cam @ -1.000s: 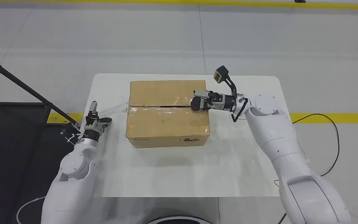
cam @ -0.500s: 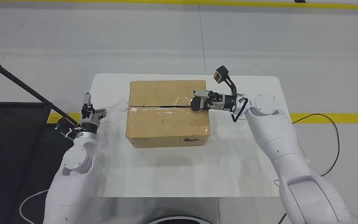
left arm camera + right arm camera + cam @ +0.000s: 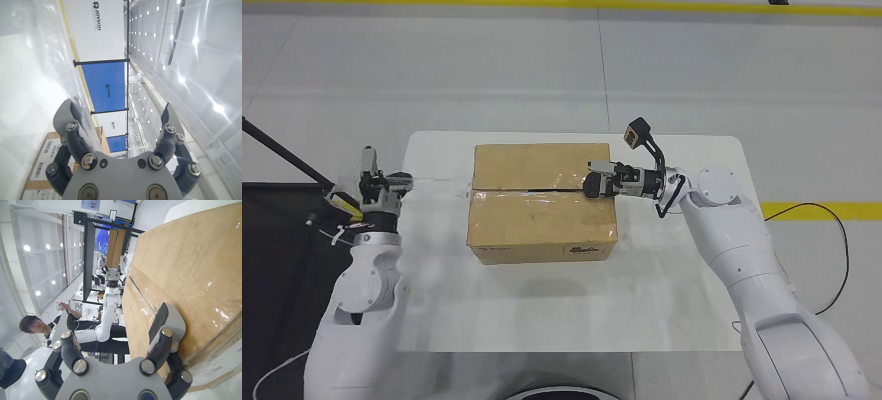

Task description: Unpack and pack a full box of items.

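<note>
Cardboard box (image 3: 542, 215) sits sealed at mid-bench (image 3: 682, 300). Right arm extends inward; its pincer (image 3: 589, 186) is spread open, one finger on the box top. Left arm is bent outboard at the bench's left edge; its pincer (image 3: 119, 104) is open, with a clear tape strip (image 3: 437, 179) clinging to one finger.

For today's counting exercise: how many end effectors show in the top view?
2. The left end effector is beside the table's left edge, apart from the cardboard box; the right end effector is at the box's top, near its right side.
</note>
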Controlling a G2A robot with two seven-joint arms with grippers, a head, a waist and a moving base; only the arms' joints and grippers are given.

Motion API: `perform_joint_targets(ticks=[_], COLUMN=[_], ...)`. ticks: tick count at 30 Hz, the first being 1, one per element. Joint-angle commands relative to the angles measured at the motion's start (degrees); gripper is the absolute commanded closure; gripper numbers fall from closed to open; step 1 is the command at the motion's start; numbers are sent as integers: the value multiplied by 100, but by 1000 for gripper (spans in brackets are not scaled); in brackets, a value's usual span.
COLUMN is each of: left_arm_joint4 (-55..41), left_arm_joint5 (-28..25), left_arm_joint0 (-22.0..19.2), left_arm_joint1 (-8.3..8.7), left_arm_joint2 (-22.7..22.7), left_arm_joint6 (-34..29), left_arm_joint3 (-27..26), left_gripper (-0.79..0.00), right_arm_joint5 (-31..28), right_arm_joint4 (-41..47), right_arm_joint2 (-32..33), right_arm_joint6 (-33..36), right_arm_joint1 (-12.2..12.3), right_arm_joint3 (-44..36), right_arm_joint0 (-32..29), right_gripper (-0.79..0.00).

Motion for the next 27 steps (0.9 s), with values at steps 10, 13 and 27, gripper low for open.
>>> perform_joint_targets(ticks=[10,13,27], left_arm_joint4=[316,420,1113], left_arm_joint5=[165,176,407], left_arm_joint0=[126,163,112], left_arm_joint1=[-6,-17,-104], left_arm_joint2=[-62,28,810], left_arm_joint6=[-226,-291,-248], left_arm_joint3=[-773,-1011,-1659], left_gripper=[-785,-785,-785], right_arm_joint5=[0,0,0], right_arm_joint4=[0,0,0], right_arm_joint2=[0,0,0], right_arm_joint6=[0,0,0], right_arm_joint1=[0,0,0], right_arm_joint3=[0,0,0], right_arm_joint0=[0,0,0], right_gripper=[-785,-785,-785])
